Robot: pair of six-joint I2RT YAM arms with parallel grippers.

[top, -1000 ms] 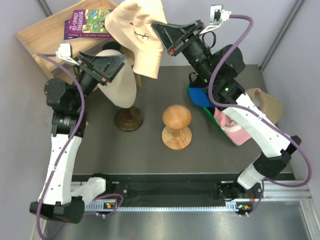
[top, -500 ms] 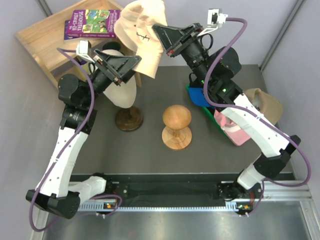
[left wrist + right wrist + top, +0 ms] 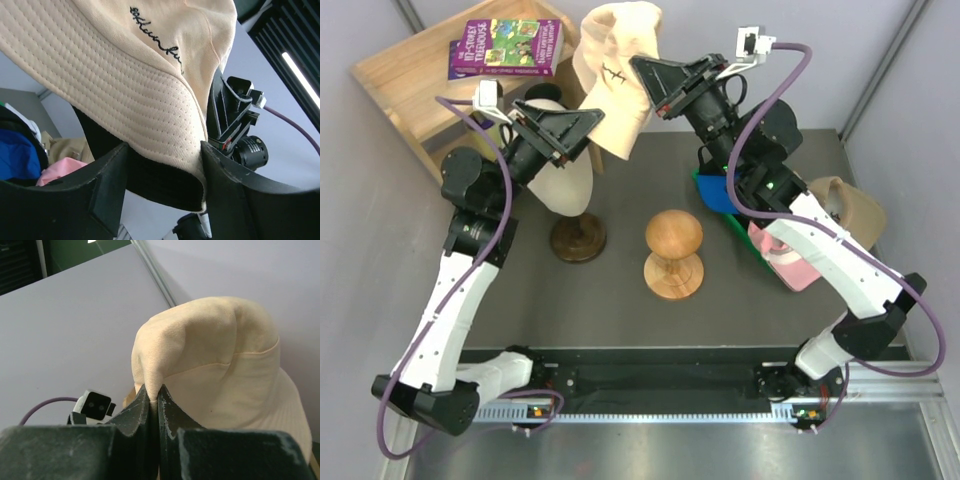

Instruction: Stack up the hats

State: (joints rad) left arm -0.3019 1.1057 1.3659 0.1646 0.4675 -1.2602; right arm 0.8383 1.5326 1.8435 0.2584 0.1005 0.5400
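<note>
A pale peach hat point(image 3: 618, 60) with dark script hangs in the air above the back of the table. My right gripper point(image 3: 640, 64) is shut on a fold of its crown, which shows pinched in the right wrist view point(image 3: 158, 392). My left gripper point(image 3: 594, 118) is open just below the hat. In the left wrist view the hat's stitched brim point(image 3: 125, 85) lies between the spread fingers point(image 3: 110, 185). A blue hat point(image 3: 720, 192), a pink hat point(image 3: 782, 255) and a khaki hat point(image 3: 850, 210) sit at the right.
A cream head form point(image 3: 560, 185) on a dark stand point(image 3: 578, 240) is under my left gripper. A mushroom-shaped wooden stand point(image 3: 673, 250) stands mid-table. A green basket point(image 3: 703, 180) holds the blue and pink hats. A wooden crate point(image 3: 400, 75) with a purple book point(image 3: 505, 47) is back left.
My left gripper has moved right until its open jaws are around the peach hat's brim. The right gripper has shifted the hat slightly right.
</note>
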